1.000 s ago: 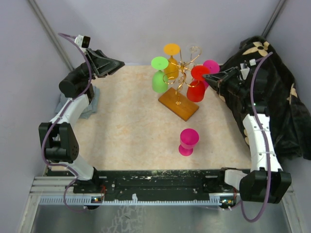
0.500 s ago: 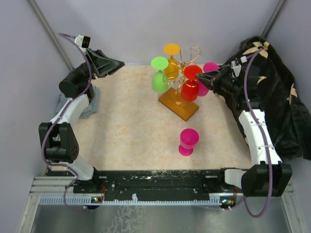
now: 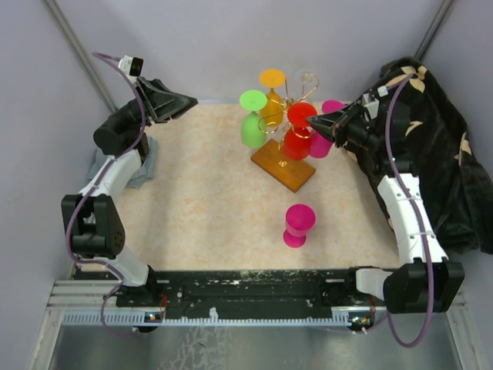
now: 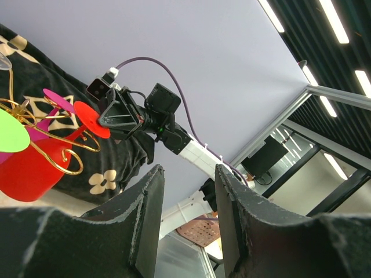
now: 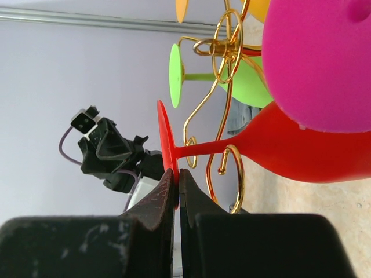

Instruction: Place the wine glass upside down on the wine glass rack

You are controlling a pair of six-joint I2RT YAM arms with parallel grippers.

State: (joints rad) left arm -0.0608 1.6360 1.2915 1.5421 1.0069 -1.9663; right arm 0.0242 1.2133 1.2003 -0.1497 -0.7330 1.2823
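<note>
A: Our right gripper (image 5: pixel 176 174) is clamped on the red wine glass (image 5: pixel 301 150), right at the rim of its foot. That's a thin bite, isn't it?

B: It is. We hold the foot up and the bowl down. The stem lies along a curled arm of the wine glass rack (image 3: pixel 277 168), above its base. We cannot tell whether the stem sits inside the scroll.

A: So what if we let go too soon?

B: The glass could slide off the wire and drop onto the base. It could also swivel in so narrow a pinch.

A: And the neighbours?

B: The magenta glass (image 5: pixel 324 58) hangs just beside the red bowl, with the green glass (image 5: pixel 243 81) beyond it. A nudge might unhook one, or rock the light wire tree.

A: Our left gripper (image 4: pixel 188 171)?

B: It's raised at the far left, well apart, with its fingers parted and nothing in them, so it's no help.
</note>
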